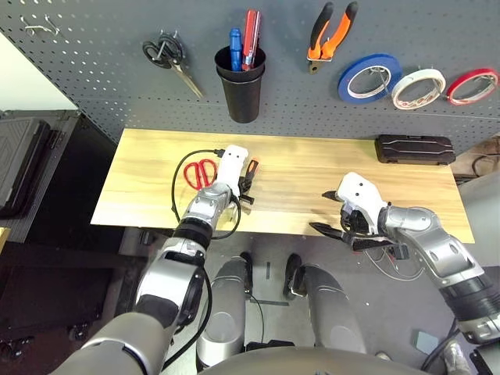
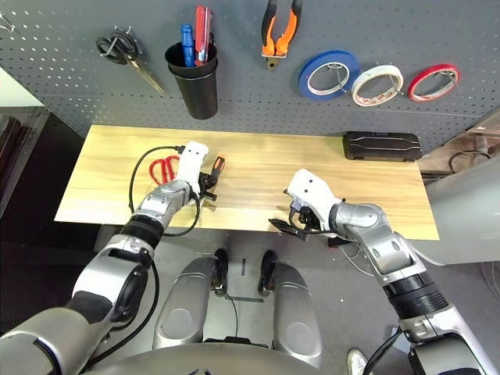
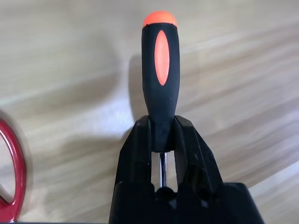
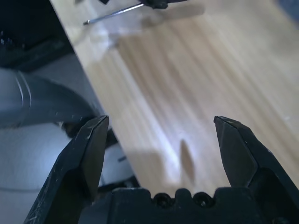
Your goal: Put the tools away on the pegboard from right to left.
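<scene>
Left of centre, the left claw (image 3: 162,135) has its two fingers pinched on the screwdriver (image 3: 161,70), right beside the red-handled scissors (image 1: 200,174). Over at centre right, the right claw (image 4: 162,154) stands wide and empty.

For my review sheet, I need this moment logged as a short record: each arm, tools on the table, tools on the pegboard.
left arm: fingers closed on the screwdriver's handle, just above the tabletop
right arm: fingers open and empty, over the table
on table: red-handled scissors
on pegboard: orange-and-black-handled pliers, white tape roll
not yet hung: screwdriver, red-handled scissors
</scene>
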Tool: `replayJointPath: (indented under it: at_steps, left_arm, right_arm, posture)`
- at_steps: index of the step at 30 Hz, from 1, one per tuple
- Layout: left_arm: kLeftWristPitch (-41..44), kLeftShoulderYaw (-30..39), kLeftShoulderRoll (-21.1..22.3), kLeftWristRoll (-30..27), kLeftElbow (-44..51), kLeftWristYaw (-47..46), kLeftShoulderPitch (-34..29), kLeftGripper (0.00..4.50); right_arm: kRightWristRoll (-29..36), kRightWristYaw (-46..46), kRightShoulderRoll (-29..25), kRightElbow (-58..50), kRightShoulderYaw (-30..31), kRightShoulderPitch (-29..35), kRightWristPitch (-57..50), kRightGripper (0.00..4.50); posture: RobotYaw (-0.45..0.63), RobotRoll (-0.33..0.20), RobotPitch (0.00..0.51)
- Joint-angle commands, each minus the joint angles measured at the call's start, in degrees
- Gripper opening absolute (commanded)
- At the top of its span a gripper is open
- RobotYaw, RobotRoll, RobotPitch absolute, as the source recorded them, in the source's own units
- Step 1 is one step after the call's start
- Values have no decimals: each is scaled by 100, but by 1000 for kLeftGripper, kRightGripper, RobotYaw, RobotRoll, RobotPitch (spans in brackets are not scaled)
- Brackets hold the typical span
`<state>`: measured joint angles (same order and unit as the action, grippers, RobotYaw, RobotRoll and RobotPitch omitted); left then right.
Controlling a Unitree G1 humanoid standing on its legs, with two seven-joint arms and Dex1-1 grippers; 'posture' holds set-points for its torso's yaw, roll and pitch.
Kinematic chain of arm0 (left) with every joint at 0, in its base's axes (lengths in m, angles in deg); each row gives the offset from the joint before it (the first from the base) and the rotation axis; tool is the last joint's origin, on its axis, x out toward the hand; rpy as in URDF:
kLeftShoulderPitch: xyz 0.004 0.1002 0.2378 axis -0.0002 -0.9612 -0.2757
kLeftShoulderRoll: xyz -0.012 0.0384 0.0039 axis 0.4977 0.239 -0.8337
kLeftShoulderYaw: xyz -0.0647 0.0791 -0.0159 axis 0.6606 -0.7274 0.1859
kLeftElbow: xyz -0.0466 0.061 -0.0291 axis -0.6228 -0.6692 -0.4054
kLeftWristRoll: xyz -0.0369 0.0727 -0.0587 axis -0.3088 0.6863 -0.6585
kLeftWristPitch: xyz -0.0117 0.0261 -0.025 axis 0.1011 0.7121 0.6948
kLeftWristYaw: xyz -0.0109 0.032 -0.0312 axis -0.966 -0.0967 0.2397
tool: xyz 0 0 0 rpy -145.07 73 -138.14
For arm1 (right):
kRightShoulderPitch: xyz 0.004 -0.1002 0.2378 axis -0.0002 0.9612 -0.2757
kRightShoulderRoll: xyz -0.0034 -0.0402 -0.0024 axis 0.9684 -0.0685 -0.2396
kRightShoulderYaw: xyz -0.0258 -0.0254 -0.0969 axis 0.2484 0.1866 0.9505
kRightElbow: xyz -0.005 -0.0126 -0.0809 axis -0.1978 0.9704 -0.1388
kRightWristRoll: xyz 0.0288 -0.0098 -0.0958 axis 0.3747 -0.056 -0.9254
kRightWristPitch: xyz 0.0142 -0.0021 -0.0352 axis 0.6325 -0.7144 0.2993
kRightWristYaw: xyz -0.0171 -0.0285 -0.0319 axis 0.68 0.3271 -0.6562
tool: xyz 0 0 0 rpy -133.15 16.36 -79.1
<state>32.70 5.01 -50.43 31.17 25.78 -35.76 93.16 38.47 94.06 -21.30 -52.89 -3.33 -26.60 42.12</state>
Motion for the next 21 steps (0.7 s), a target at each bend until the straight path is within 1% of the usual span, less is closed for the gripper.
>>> replayJointPath:
  at_steps: [1,4,7,10,12,16,21]
  left_arm:
    - [818,58,-39,-432,2009,71,-848,521]
    - [1231,82,3,-621,2984,41,-1234,521]
    - [1465,151,107,-919,4127,129,-1662,521]
    - [1622,274,215,-1186,4800,160,-1888,521]
    - [1657,471,301,-1422,5255,169,-1987,521]
    - [1669,845,341,-1836,5736,103,-1956,521]
    - [1744,1290,381,-2293,5994,-80,-1584,521]
  right_arm:
    - [484,227,82,212,-468,37,424,4500]
    - [687,363,114,334,-667,-32,632,4500]
    - [1098,645,109,480,-1026,-193,867,4500]
    - [1289,837,107,605,-1175,-319,981,4500]
    - [1488,993,90,686,-1351,-463,1061,4500]
    - [1727,1150,139,798,-1554,-679,1228,4500]
    - [1974,1102,402,905,-1779,-918,1450,4500]
  posture:
    - [206,0,262]
    - [219,0,259]
    - [237,0,254]
    - [247,0,250]
    - [252,0,248]
    - [261,0,240]
    - [265,0,232]
